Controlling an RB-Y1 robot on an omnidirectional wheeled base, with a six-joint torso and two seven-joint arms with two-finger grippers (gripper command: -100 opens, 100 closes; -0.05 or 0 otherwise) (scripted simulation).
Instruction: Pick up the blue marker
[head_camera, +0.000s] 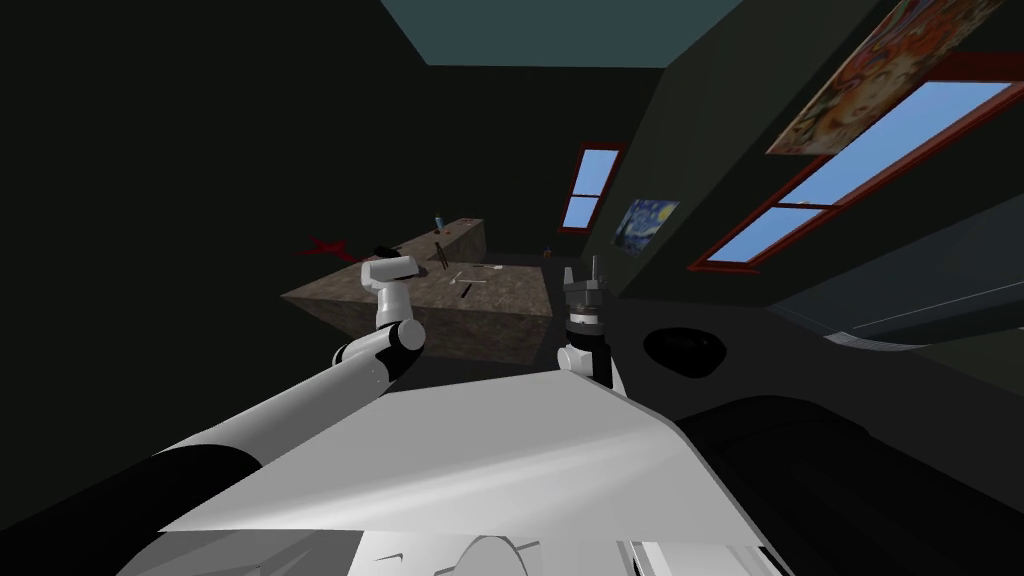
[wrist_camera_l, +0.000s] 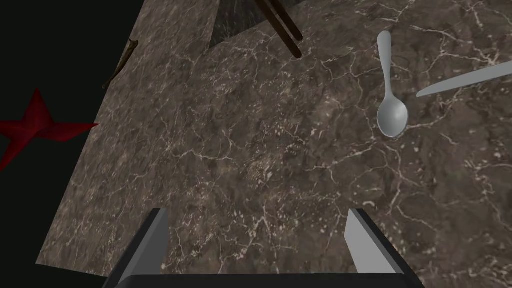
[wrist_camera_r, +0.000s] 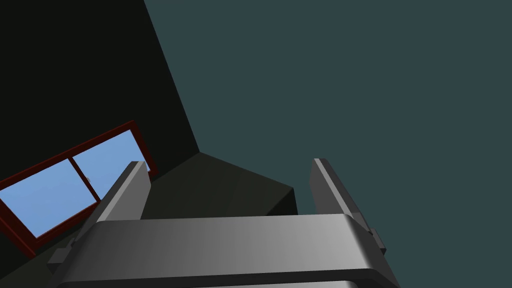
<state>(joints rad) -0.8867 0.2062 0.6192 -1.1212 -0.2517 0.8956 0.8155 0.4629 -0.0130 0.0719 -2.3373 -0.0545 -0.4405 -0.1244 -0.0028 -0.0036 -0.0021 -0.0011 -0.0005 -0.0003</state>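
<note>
Hovering over counter (wrist_camera_l: 250, 150) near spoon (wrist_camera_l: 391, 115), spread left gripper (wrist_camera_l: 256, 212); blue marker (head_camera: 438, 222) beyond

Dim overall, windows (head_camera: 880, 150) glow bright blue, walls (head_camera: 150, 150) splay toward the head view's corners.

A spoon (wrist_camera_l: 392, 117) and a knife (wrist_camera_l: 465, 82) are lying close together on the counter (wrist_camera_l: 250, 165) — two sticks (wrist_camera_l: 282, 27) too. The marker (head_camera: 438, 222) is standing at the counter's far end.

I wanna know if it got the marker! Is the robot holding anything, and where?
Nothing. The left gripper is open above the counter, the right gripper open; the blue marker stands untouched.
</note>
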